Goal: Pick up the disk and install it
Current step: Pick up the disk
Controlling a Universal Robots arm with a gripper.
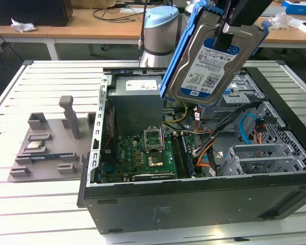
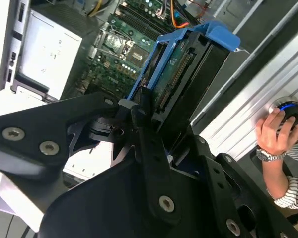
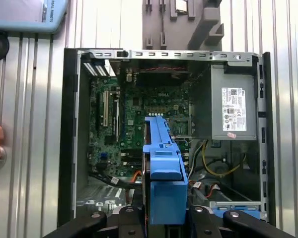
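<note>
Now | hand [image 1: 225, 35] closed tight on the disk [image 1: 206, 61] | disk tilted, up in the air over the open case [image 1: 194, 199], touching nothing | risk: if the hold slips, it may fall on the board [image 1: 143, 150] or snag wires [image 1: 204, 149]

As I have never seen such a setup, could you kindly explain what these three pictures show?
One robot arm works over an open computer case lying on a slatted metal table. The exterior view looks on from off the arm; both wrist views come from cameras riding on it. Its jaws are shut on the disk, a silver drive in a blue frame, held tilted above the case, not yet installed. Inside are a green motherboard and a grey power supply. A grey holder tray lies at the exterior view's left. In the second wrist view a person's hand touches a round control.
</note>
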